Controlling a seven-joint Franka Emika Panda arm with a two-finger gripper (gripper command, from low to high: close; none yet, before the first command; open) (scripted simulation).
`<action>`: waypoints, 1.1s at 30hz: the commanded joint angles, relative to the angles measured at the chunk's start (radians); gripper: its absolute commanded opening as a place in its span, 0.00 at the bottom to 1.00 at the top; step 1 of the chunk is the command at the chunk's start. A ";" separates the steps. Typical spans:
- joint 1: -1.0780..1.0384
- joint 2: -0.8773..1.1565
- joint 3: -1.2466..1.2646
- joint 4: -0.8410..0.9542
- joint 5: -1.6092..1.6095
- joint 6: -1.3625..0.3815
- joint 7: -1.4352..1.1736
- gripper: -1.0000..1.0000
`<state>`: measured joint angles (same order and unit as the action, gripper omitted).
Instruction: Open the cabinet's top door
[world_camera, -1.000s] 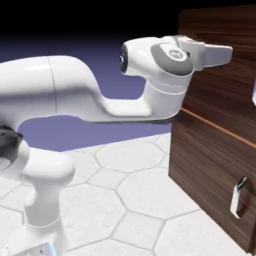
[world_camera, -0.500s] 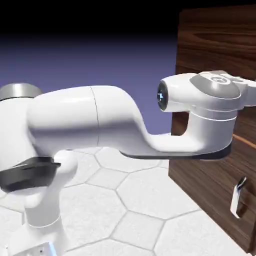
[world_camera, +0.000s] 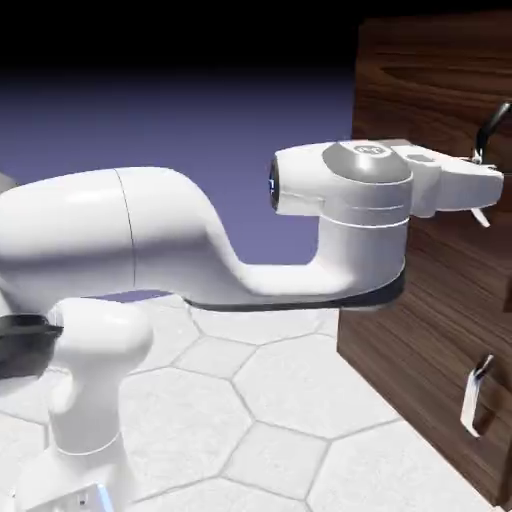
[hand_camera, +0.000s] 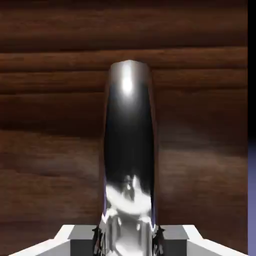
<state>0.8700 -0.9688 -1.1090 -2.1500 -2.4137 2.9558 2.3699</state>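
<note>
Blue-violet backdrop, dark wood-grain cabinet (world_camera: 400, 100) at right.
The white two-finger gripper (hand_camera: 128, 242) grips the curved silver upper handle (hand_camera: 129, 135), its long axis running ahead of the fingers, against the top door (hand_camera: 200, 110).

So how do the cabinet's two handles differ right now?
The upper handle is gripped by the gripper, while the lower handle is untouched. The gripper partly hides the upper handle in the exterior view; the lower handle shows unobstructed. Both are shiny, curved metal.

The cabinet (world_camera: 440, 280) is dark brown with horizontal grain.
</note>
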 joint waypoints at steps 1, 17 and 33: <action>-0.036 -0.006 0.028 -0.032 0.005 -0.022 0.006 0.00; -0.598 -0.205 0.544 -0.522 0.341 -0.338 -0.030 0.00; -0.756 -0.519 1.124 -0.761 0.974 -0.725 -0.201 0.00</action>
<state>0.1140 -1.4880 0.0147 -2.9113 -1.4396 2.2319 2.1686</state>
